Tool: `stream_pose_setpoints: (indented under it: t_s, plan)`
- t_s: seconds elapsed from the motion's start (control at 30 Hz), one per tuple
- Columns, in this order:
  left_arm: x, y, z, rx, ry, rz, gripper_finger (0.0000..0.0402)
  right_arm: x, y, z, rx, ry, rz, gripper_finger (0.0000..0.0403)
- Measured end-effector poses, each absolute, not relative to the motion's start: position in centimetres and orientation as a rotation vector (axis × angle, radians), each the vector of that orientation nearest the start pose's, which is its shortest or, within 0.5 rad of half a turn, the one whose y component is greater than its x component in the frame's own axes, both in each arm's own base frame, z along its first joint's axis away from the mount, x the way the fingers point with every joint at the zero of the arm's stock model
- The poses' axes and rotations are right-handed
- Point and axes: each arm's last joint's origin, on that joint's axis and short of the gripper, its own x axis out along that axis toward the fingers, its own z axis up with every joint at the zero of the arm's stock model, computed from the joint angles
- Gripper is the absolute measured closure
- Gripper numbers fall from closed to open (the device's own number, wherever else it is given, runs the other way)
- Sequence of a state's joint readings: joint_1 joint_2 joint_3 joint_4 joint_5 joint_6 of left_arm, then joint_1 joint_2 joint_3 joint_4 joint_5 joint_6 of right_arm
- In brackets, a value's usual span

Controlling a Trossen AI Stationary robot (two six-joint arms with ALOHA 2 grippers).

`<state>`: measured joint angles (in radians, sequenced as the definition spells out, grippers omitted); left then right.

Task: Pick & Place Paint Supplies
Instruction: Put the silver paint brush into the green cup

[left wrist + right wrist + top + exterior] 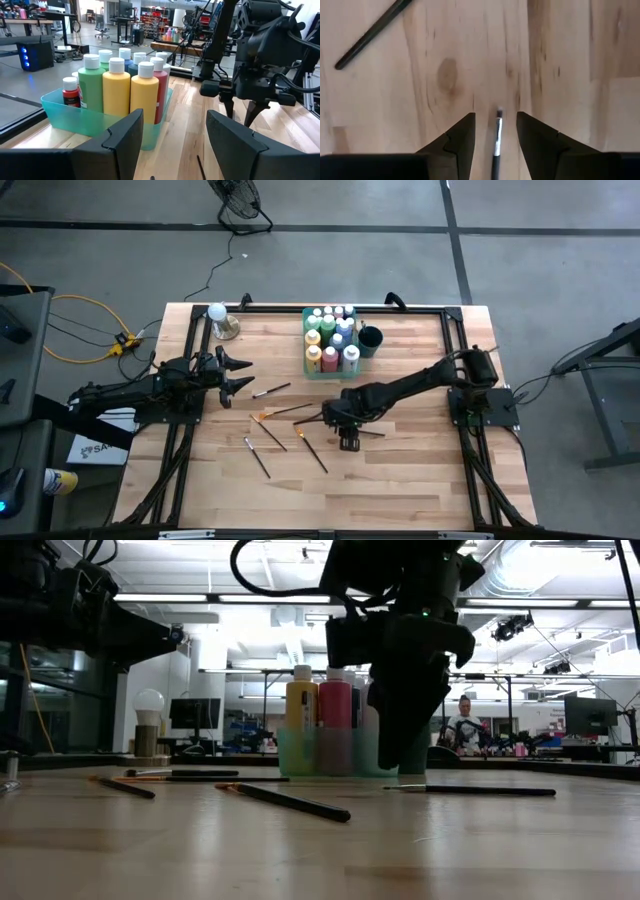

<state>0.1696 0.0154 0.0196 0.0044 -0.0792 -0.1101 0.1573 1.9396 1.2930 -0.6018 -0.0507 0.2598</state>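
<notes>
My right gripper point(348, 440) points straight down at the table's middle, open. In the right wrist view its fingers point(495, 117) stand on either side of a thin dark paintbrush point(496, 142) with a silver ferrule, which lies flat on the wood. The low view shows the same brush point(470, 790) running out from under the gripper point(408, 765). Several more brushes point(290, 411) lie scattered to the left of it. White-capped paint bottles point(330, 340) stand in a teal bin point(65, 107). My left gripper point(243, 372) point(175, 122) waits open at the left, above the table.
A dark cup point(370, 340) stands right of the bin. The clear object with a white ball top point(220, 318) sits at the far left corner. Another brush point(370, 35) lies near the right gripper. Bare wood shows along the near edge point(400, 490).
</notes>
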Motion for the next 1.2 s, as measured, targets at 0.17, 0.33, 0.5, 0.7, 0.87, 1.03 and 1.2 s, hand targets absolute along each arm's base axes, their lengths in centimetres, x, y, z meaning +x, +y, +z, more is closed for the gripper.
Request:
stream_pose_setpoints:
  t_s: [0.17, 0.33, 0.5, 0.7, 0.87, 1.03, 1.2]
  plan:
    - [9.6, 1.9, 16.9, -0.109, -0.022, 0.248, 0.019, 37.3, 5.9, 15.8, 0.129, 1.256, -0.018, 0.0265]
    - [9.6, 1.9, 16.9, -0.109, -0.023, 0.248, 0.019, 37.3, 6.0, 15.2, 0.128, 1.277, -0.016, 0.0265]
    - [9.6, 1.9, 16.9, -0.109, -0.023, 0.248, 0.019, 37.6, 6.3, 14.2, 0.137, 1.289, 0.001, 0.0265]
    - [9.6, 1.9, 16.9, -0.109, -0.022, 0.248, 0.019, 37.7, 6.8, 13.4, 0.11, 1.302, -0.016, 0.0265]
    - [9.6, 1.9, 16.9, -0.109, -0.022, 0.248, 0.019, 37.7, 6.7, 13.3, 0.092, 1.302, -0.038, 0.0273]
    - [9.6, 1.9, 16.9, -0.109, -0.022, 0.248, 0.019, 37.7, 6.7, 13.3, 0.087, 1.304, -0.041, 0.0315]
    - [9.6, 1.9, 16.9, -0.109, -0.022, 0.248, 0.019, 37.7, 6.6, 13.2, 0.089, 1.306, -0.049, 0.0361]
